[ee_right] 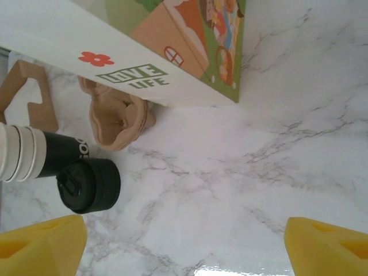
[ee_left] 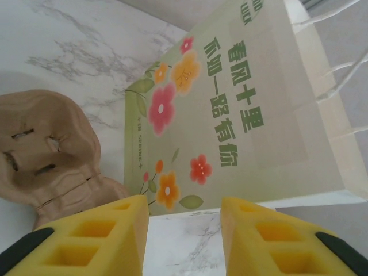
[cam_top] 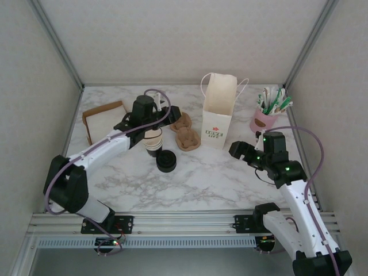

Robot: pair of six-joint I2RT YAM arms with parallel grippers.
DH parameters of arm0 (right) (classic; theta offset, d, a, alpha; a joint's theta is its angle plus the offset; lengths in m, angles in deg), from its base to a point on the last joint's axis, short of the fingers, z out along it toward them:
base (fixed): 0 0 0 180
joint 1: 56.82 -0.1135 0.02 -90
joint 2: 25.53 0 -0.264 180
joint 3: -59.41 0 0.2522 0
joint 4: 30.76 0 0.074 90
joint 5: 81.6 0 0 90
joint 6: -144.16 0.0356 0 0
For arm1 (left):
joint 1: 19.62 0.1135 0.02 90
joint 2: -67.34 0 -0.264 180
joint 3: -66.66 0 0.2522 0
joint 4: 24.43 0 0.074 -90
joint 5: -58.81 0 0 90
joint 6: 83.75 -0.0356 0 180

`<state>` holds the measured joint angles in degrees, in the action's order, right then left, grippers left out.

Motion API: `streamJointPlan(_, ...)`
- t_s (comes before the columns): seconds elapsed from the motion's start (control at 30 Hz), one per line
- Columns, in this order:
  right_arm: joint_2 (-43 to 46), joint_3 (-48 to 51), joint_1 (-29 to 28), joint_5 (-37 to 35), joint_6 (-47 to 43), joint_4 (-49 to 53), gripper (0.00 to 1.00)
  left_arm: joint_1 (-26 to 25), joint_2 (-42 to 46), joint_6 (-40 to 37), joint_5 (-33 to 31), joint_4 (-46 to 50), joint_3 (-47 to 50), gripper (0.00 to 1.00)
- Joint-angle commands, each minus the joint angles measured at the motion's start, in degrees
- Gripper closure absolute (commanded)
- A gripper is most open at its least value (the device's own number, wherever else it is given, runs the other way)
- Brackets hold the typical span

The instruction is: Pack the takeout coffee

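Observation:
A nested stack of black cups [cam_top: 152,140] with cream-white rims stands left of centre; in the right wrist view the cup stack [ee_right: 52,154] sits at the left edge. Just in front of it is a short black cylinder [cam_top: 166,162] with a black lid on top [ee_right: 91,185]; I cannot tell whether it is the takeout coffee or stacked lids. My left gripper [cam_top: 165,118] hovers behind the stack, pointing at the paper bag [ee_left: 241,115]. Its jaws [ee_left: 185,210] stand partly apart with only table between them. My right gripper [cam_top: 239,150] is wide open [ee_right: 184,247] over bare marble.
The tall paper bag [cam_top: 218,115] stands upright at the back centre. A brown pulp cup carrier [cam_top: 187,133] lies beside it on its left. A pink cup [cam_top: 264,119] of stirrers and sachets is at the back right, a brown cardboard tray [cam_top: 103,119] at the back left.

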<state>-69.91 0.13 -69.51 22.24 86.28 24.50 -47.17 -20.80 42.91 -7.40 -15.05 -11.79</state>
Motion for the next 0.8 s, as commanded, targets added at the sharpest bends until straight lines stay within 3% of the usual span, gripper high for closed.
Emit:
streamJointPlan(0.0, -0.27, 0.33, -0.61, -2.84, -1.42, 1.56, 0.12, -1.13, -3.77, -0.32, 2.60, -0.45, -4.28, 0.64)
streamJointPlan(0.23, -0.37, 0.82, -0.67, -4.15, -1.95, 2.02, 0.10, -3.84, -12.12, 0.11, 4.42, 0.16, -10.46, 0.68)
streamJointPlan(0.4, -0.58, 1.21, -0.66, -4.85, -2.13, 2.67, 0.03, -6.03, -15.74, 0.59, 4.86, 0.30, -13.09, 0.68)
streamJointPlan(0.77, -0.61, 1.05, -0.59, -6.37, -2.44, 3.93, 0.01, -10.53, -18.47, 2.09, 5.17, -0.28, -14.24, 0.69)
